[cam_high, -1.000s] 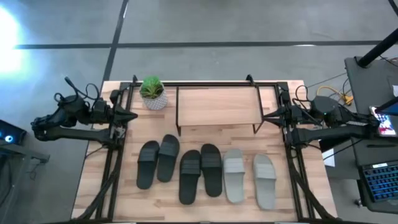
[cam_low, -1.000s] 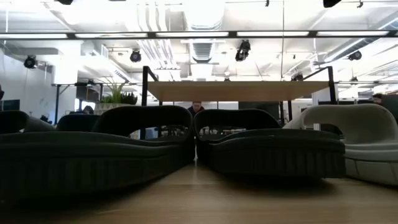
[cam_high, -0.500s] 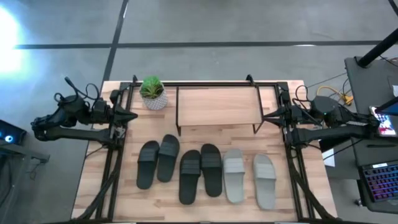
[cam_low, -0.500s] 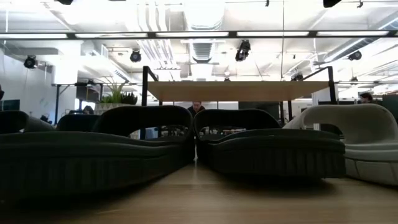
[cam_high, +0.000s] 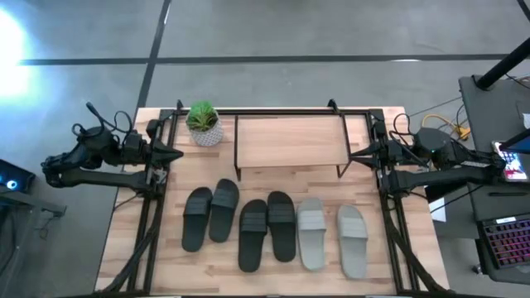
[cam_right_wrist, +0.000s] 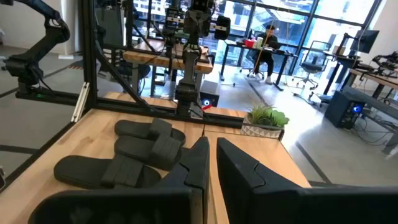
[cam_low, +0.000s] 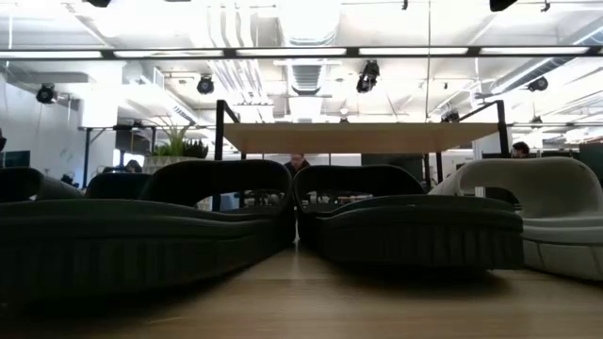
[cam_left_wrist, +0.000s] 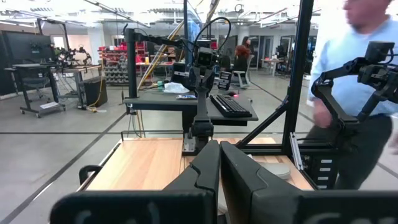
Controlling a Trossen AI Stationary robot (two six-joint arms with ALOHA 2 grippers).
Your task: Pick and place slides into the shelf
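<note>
While both arms wait at the table's edges, you have your left gripper (cam_high: 176, 154) parked at the left side with its fingers (cam_left_wrist: 208, 168) clenched together on nothing. Just ahead of those fingertips, toward the table's back corner, stands a potted plant (cam_high: 203, 124). Further along past it sits the shelf (cam_high: 290, 142), its light board top bare, lying between your two grippers.

Nearer the front than either set of fingers, the slides lie in a row on the table (cam_high: 373, 257): one black pair (cam_high: 209, 213) closest to your left fingers, a second black pair (cam_high: 267, 228) in the middle, and the grey pair (cam_high: 332, 234) closest to your right ones. Each slide sits flat, strap up, the neighbours nearly touching.

Your right gripper (cam_high: 353, 153) rests at the right side, just off the shelf's end, its fingers (cam_right_wrist: 200, 158) also pressed closed and empty, pointing across toward the left arm. A person (cam_left_wrist: 364, 93) stands beyond the table's right side.
</note>
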